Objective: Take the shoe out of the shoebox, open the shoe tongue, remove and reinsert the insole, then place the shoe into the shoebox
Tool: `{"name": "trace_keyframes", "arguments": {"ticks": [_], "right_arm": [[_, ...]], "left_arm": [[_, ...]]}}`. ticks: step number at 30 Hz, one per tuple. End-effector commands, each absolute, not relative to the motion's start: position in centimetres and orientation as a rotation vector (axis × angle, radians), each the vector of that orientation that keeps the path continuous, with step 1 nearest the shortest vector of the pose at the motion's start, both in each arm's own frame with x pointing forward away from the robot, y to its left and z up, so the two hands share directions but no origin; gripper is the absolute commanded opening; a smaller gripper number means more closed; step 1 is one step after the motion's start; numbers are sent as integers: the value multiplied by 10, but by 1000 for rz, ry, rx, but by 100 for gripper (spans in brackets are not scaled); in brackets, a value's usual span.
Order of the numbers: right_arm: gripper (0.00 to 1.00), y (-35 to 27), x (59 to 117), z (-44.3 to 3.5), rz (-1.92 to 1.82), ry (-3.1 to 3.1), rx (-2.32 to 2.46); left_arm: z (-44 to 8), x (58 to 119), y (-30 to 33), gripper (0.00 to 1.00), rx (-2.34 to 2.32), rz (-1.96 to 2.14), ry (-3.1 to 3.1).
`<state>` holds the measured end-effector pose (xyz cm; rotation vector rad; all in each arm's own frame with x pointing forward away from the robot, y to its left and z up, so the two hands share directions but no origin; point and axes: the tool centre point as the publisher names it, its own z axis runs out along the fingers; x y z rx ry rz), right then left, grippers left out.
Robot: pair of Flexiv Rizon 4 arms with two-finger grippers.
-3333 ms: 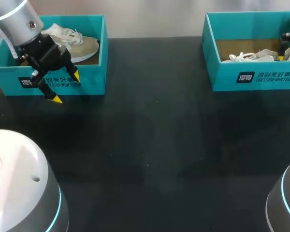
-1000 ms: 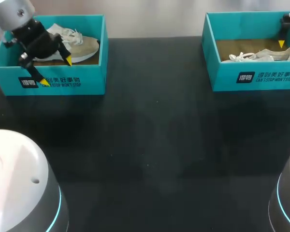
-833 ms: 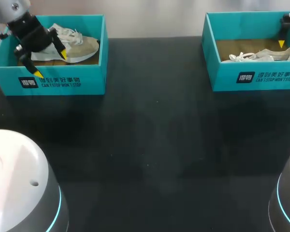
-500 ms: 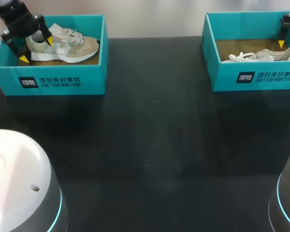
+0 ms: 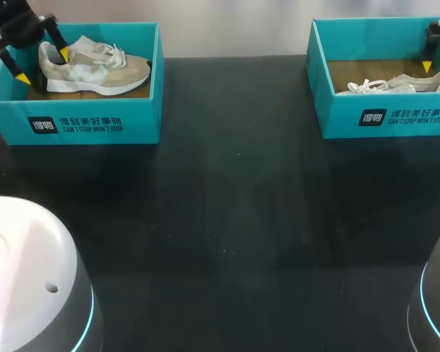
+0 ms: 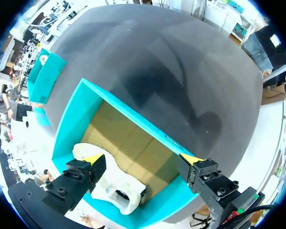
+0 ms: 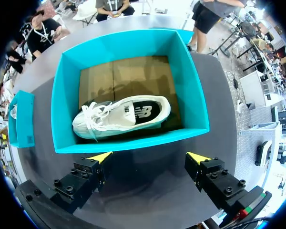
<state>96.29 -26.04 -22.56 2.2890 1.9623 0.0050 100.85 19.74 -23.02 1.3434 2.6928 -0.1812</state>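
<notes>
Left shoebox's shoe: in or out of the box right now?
In. The shoe lies on its sole inside the left shoebox; the left gripper is open at its heel, gripping nothing.

Bright even light, soft shadows on the dark table (image 5: 227,220)

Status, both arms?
Left gripper open over left shoe's heel, in left shoebox. Right gripper open at right shoebox, clear of right shoe. Box wall crowds neither left finger.
</notes>
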Motion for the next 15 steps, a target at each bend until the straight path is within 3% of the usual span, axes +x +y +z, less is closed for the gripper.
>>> {"name": "trace_keyframes", "arguments": {"ticks": [1, 15], "right_arm": [[100, -260, 962, -225, 6, 1961, 2288], [100, -260, 962, -225, 6, 1961, 2288]], "left_arm": [[-230, 1009, 198, 100, 1346, -180, 2694], [-232, 1065, 216, 100, 1545, -49, 2580]]}}
